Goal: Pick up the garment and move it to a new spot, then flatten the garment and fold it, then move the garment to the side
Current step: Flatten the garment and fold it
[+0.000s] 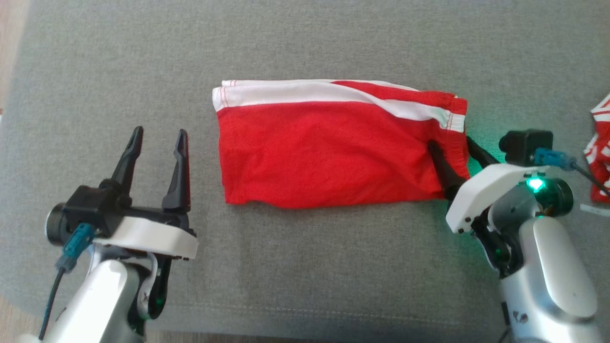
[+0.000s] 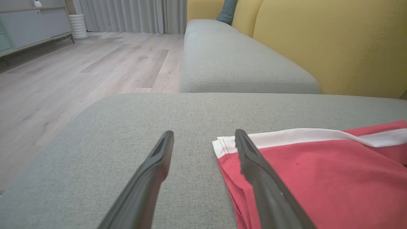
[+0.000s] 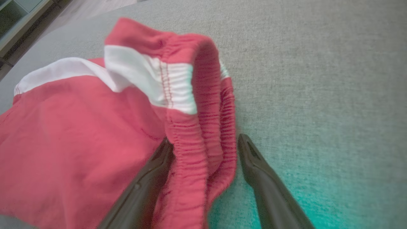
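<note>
A red garment (image 1: 324, 152) with a white band and an elastic waistband lies folded flat in the middle of the grey cushion (image 1: 305, 267). My right gripper (image 1: 450, 145) is at its right end, open, with one finger over the cloth and the other on the outer side. The gathered waistband (image 3: 203, 127) stands between its fingers. My left gripper (image 1: 160, 131) hovers open and empty to the left of the garment. In the left wrist view its right fingertip (image 2: 244, 146) overlaps the garment's (image 2: 318, 171) white-edged corner.
Another red and white cloth (image 1: 601, 152) lies at the cushion's right edge. The left wrist view has a second grey seat (image 2: 235, 60), a yellow sofa back (image 2: 334, 41), wooden floor (image 2: 79, 70) and a low cabinet (image 2: 31, 25) beyond the cushion.
</note>
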